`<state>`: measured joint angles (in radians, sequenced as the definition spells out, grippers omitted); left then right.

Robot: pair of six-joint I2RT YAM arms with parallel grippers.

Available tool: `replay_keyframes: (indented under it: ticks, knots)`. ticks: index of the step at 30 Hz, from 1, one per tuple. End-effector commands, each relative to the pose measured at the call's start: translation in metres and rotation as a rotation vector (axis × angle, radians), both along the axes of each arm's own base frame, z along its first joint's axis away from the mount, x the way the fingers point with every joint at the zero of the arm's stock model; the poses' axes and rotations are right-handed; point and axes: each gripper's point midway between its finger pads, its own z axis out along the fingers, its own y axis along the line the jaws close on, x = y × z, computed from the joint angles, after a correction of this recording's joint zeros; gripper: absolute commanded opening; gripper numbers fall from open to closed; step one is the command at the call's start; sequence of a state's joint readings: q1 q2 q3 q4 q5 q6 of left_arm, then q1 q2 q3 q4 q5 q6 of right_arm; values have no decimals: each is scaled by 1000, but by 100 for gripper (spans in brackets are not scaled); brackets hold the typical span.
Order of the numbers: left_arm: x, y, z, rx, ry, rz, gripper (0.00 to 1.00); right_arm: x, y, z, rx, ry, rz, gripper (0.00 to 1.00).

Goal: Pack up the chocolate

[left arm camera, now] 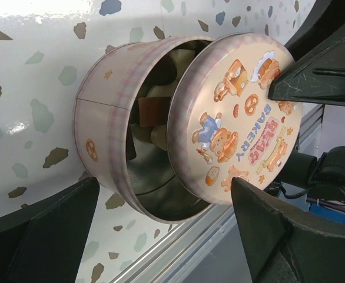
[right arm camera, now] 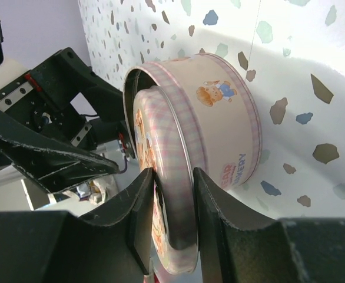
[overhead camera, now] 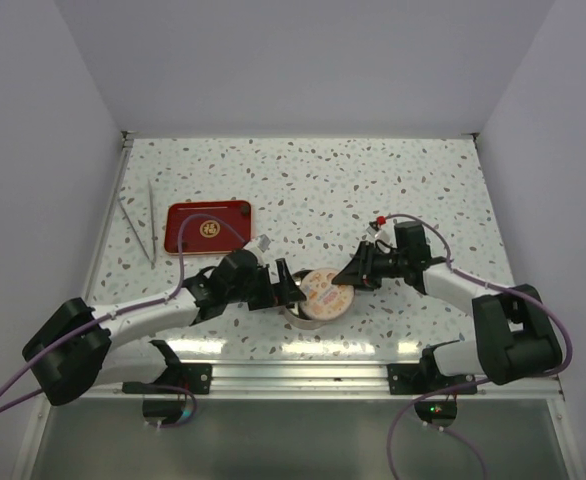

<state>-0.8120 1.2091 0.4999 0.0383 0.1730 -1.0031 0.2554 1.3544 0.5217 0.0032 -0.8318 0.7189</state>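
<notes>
A round pink bakery tin (left arm camera: 102, 135) stands on the table, also seen in the top view (overhead camera: 299, 316) and the right wrist view (right arm camera: 219, 118). Inside it I see brown and cream chocolate pieces (left arm camera: 153, 110), mostly hidden. My right gripper (right arm camera: 172, 224) (overhead camera: 357, 272) is shut on the edge of the bear-printed lid (left arm camera: 237, 118) (right arm camera: 172, 171) (overhead camera: 325, 290). It holds the lid tilted over the tin's mouth, partly covering it. My left gripper (left arm camera: 165, 183) (overhead camera: 291, 285) is open wide at the tin's left side, its fingers (left arm camera: 49, 236) spread to either side of the near wall.
A red rectangular tray (overhead camera: 208, 227) lies at the back left of the speckled table. Long metal tweezers (overhead camera: 149, 225) lie left of the tray. A metal rail runs along the table's near edge (overhead camera: 303, 372), close below the tin.
</notes>
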Motion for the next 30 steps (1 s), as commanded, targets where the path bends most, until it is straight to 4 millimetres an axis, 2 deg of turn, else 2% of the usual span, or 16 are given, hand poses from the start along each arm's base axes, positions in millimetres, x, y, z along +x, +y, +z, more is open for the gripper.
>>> replay_keyframes:
  ticks: [1,8,23,30]
  knots:
    - [12,-18,30,-87,-77,-35,100,17,-31,-52,-243,16,-150,33]
    - [10,-20,28,-102,-74,-47,100,26,-30,-56,-251,17,-149,35]
    - [11,-24,27,-102,-67,-65,100,18,-35,-69,-285,30,-137,44]
    - [11,-25,28,-103,-71,-64,100,19,-34,-63,-290,7,-119,43]
